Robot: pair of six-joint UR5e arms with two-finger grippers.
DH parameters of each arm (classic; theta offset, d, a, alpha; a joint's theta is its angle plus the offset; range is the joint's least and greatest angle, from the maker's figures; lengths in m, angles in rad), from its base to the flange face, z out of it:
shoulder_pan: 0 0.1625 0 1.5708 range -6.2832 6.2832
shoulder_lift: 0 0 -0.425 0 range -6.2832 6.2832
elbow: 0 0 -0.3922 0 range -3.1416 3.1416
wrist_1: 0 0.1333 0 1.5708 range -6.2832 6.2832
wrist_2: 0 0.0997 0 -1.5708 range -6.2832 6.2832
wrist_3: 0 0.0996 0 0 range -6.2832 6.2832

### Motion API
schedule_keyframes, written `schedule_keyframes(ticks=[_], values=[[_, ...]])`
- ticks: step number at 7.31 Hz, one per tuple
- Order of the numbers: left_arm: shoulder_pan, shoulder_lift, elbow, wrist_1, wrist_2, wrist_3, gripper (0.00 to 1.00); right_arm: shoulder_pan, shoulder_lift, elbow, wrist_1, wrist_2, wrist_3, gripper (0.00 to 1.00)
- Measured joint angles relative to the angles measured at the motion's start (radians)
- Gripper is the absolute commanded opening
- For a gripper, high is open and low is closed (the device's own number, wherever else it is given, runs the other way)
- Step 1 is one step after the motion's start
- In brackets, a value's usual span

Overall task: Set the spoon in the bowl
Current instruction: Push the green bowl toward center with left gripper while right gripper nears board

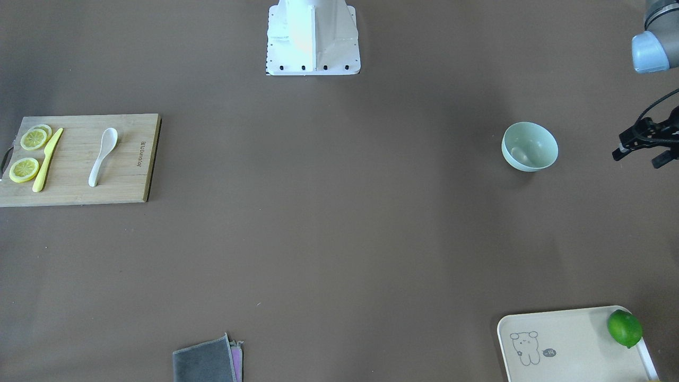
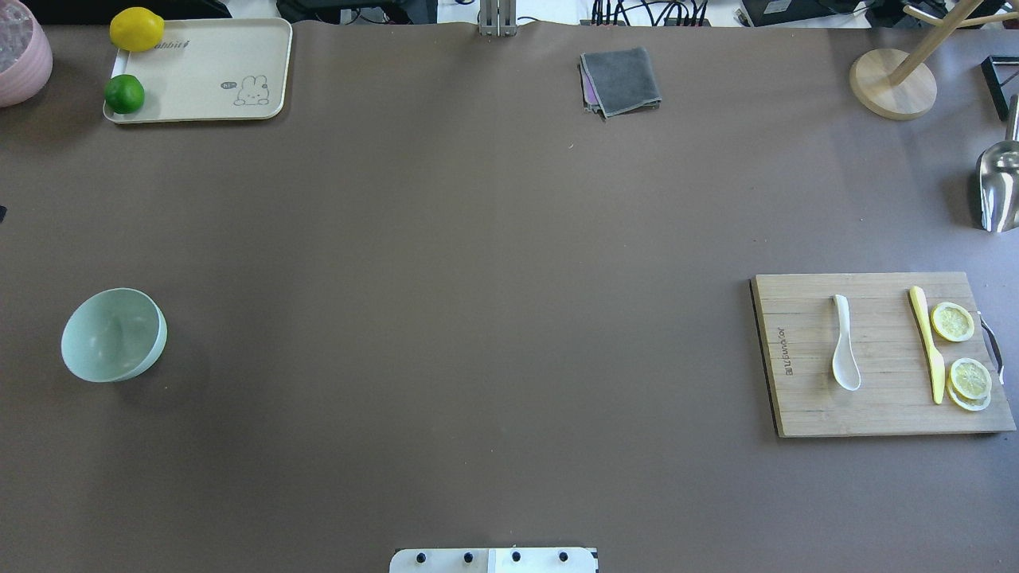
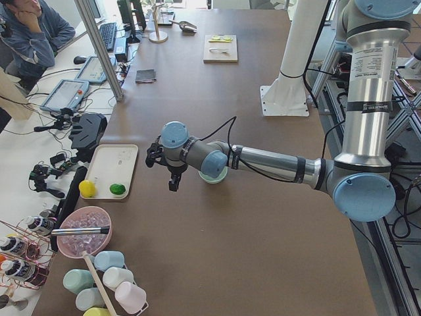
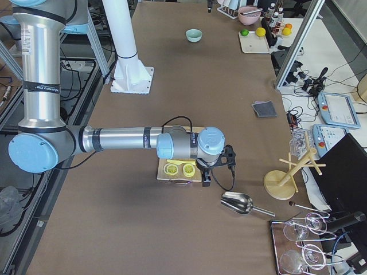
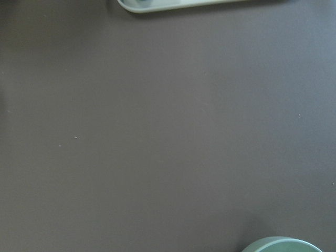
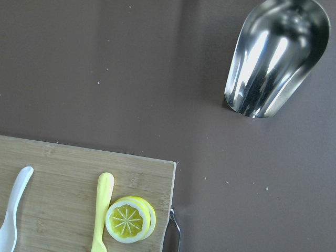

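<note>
The white spoon (image 2: pixel 844 354) lies on a wooden cutting board (image 2: pixel 876 414) at the table's right, scoop toward the robot; it also shows in the front view (image 1: pixel 103 154) and at the right wrist view's left edge (image 6: pixel 13 210). The mint-green bowl (image 2: pixel 114 334) stands upright and holds nothing at the table's left, seen also in the front view (image 1: pixel 529 146). My left gripper (image 1: pixel 639 157) hangs open and holds nothing, beyond the bowl near the table's left end. My right gripper (image 4: pixel 206 177) hovers past the board's outer end; it is open.
A yellow knife (image 2: pixel 927 342) and lemon slices (image 2: pixel 967 378) share the board. A steel scoop (image 2: pixel 999 187) and wooden stand (image 2: pixel 892 83) sit far right. A cream tray (image 2: pixel 207 72) with a lime and a lemon is far left; a grey cloth (image 2: pixel 621 79) is far centre.
</note>
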Motion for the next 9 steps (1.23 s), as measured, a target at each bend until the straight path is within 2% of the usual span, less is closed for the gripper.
schedule_keyframes(ticks=[4,6,7,9], values=[[0.177,0.055,0.004,-0.149,0.049,-0.045,0.89,-0.018,0.007,0.001,0.021,-0.002,0.008,1.0],[0.227,0.073,0.007,-0.165,0.054,-0.045,0.83,-0.025,0.012,0.0,0.021,-0.004,0.008,1.0],[0.248,0.074,0.008,-0.167,0.064,-0.046,0.78,-0.026,0.012,0.0,0.02,-0.005,0.008,1.0],[0.27,0.073,0.022,-0.167,0.078,-0.047,0.57,-0.03,0.013,-0.001,0.02,-0.006,0.008,1.0]])
